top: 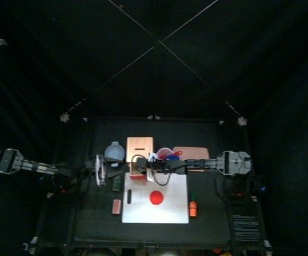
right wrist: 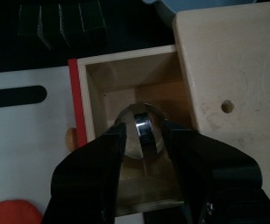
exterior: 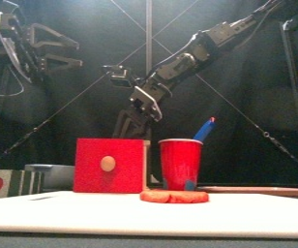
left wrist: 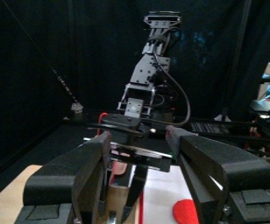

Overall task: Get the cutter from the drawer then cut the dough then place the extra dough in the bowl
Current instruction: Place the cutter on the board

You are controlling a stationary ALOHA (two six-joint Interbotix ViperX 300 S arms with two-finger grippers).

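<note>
While right end effector (right wrist: pixel 145 133) grips cutter (right wrist: pixel 142 125), drawer (right wrist: pixel 117 83) open

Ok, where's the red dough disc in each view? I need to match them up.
Top view: dough disc low centre, on the white cutting board.
Front view: dough disc low centre, in front of the red cup.
Left wrist view: dough disc at the bottom edge, between the jaws.
Right wrist view: dough disc in the bottom-left corner.
Shared landmark: the white cutting board under it.
</note>
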